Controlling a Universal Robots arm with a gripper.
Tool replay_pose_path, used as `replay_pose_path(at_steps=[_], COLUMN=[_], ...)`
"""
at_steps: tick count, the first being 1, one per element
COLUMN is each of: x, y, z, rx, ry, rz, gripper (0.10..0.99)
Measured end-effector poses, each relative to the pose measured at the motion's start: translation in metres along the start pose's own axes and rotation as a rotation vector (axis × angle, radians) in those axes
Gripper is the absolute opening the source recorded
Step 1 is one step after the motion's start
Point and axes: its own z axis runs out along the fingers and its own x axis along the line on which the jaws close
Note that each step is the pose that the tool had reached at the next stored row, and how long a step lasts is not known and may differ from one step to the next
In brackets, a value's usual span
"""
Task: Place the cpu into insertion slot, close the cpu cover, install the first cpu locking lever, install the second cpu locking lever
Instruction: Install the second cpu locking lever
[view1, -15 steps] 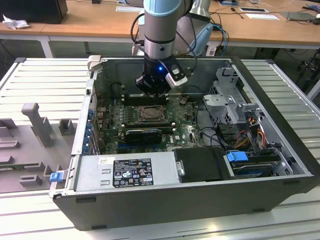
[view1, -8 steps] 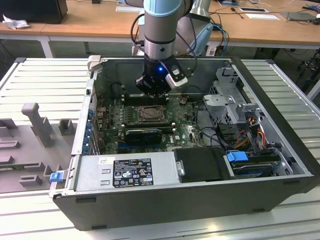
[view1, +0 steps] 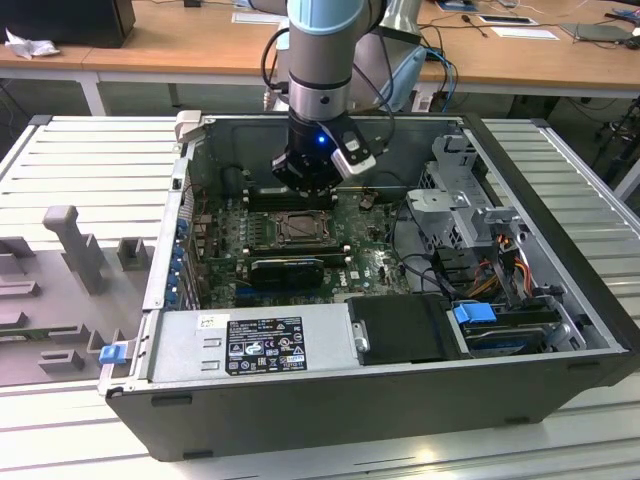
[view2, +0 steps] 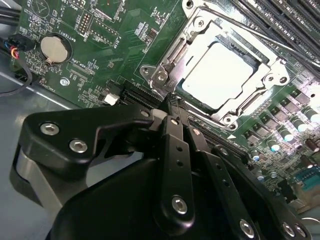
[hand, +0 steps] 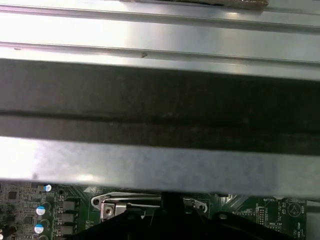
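- Taking the insertion slot (view1: 298, 228) as landmark and going across the exterior view from its left: a row of blue tabs (view1: 181, 262) lines the case wall well to that side of the slot, with green motherboard (view1: 225, 262) between.
- The slot itself: in the second wrist view the cpu (view2: 220, 75) lies flat inside it, and the cpu cover (view2: 196, 41) sits down around the chip, its cut-out framing the pale top.
- The gripper (view2: 172, 106) hangs directly over the slot's far edge, its two fingers pressed together with nothing between them, tips at the cover's corner where a locking lever (view2: 176, 48) runs along the frame.
- Toward the exterior view's right of the slot: a metal drive cage (view1: 462, 190) and loose cables (view1: 487, 270).
- Risk, as I judge it: the closed tips could slip off the thin lever and scrape the board beside the slot, or the lever could spring back if pushed off-line.
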Motion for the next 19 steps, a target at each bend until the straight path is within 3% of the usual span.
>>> replay_pose_path(at_steps=[2,8,10,12,16,19], x=[-0.0002,0.0004,0.0008,0.0008,0.0007,0.0006], y=[-0.0008,-0.0124,-0.0206,-0.0218,-0.022,-0.023], z=[-0.0069,-0.0078,-0.0084,-0.0116,-0.0253,-0.0285], rx=[0.0,0.0,0.0,0.0,0.0,0.0], ry=[-0.0002,-0.0002,-0.0003,-0.0001,-0.0002,-0.0004], rz=[0.0,0.0,0.0,0.0,0.0,0.0], gripper=[0.106,0.106,0.106,0.106,0.106,0.106])
